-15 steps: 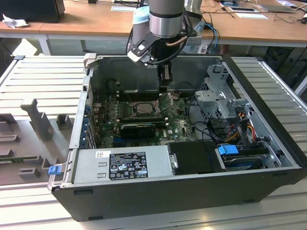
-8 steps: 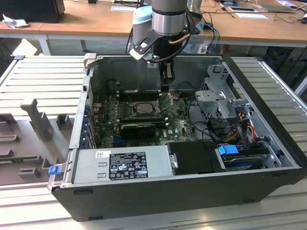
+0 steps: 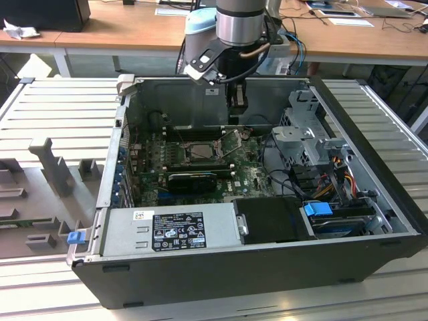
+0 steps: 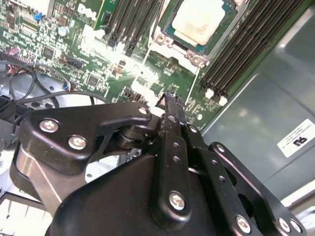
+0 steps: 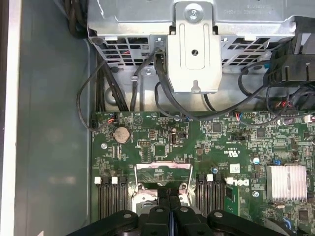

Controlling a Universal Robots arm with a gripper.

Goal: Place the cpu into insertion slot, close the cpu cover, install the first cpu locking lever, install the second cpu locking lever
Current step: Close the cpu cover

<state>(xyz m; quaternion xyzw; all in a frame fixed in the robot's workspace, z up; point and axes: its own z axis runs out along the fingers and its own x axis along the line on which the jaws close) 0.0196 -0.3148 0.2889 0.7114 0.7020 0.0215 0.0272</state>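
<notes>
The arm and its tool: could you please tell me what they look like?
The silver-grey cylindrical arm has a pale blue joint cap and a black cable at the wrist. The black metal tool has flat linkage bars joined by silver screws.

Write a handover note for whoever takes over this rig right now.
The gripper is shut, with nothing seen in it, above the motherboard and close to the socket.
The cpu sits in the insertion slot.
The cpu cover stands raised, tilted open, just ahead of the fingertips.
Done: cpu placement.
Left: closing the cover and both locking-lever steps.
</notes>
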